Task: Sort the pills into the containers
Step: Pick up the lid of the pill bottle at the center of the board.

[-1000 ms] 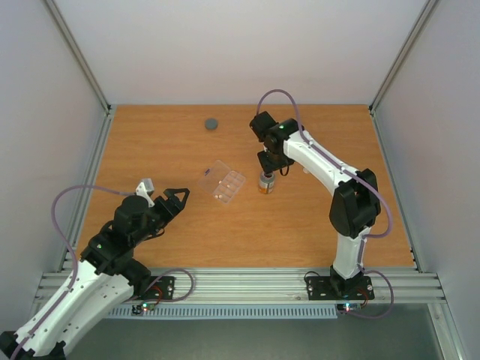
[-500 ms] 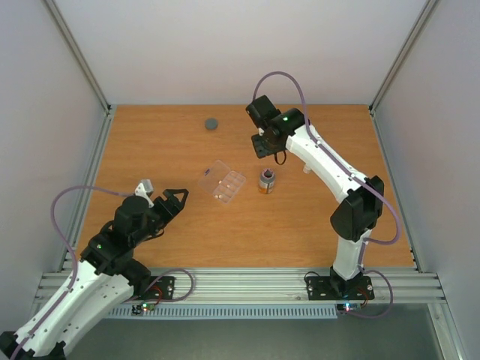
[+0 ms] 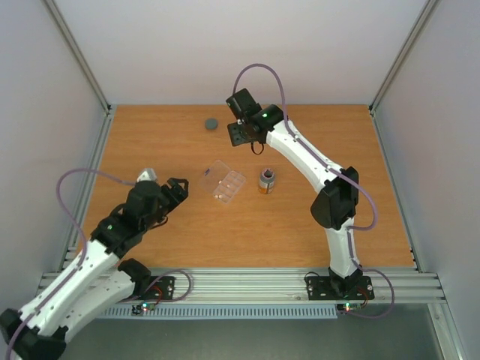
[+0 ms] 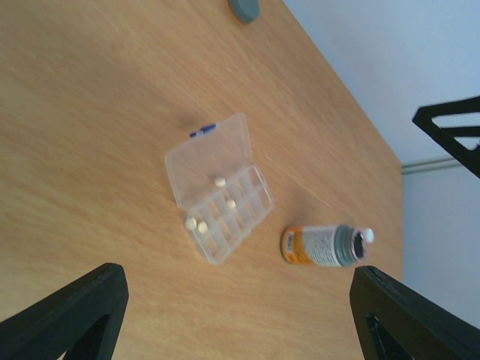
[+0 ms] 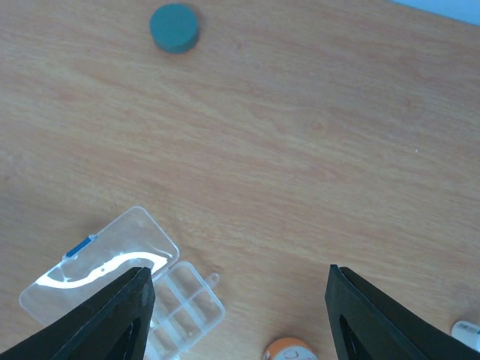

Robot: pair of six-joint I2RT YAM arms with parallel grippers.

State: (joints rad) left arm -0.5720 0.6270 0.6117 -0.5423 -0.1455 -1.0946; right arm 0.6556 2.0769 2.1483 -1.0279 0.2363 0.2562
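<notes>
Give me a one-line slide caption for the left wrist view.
Open left gripper faces the open pill box, white pills in its cells, orange-labelled bottle beside it.

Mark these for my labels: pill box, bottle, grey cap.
pill box (image 4: 236, 221), left wrist view, on its cell tray.
bottle (image 4: 315, 246), left wrist view, on its label.
grey cap (image 5: 175, 28), right wrist view, on its top face.

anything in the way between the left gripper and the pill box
Nothing visible. Only bare table lies between the open left gripper and the pill box, whose lid is open. The pill bottle stands on the box's other side, away from that gripper, and the grey cap lies farther back.
</notes>
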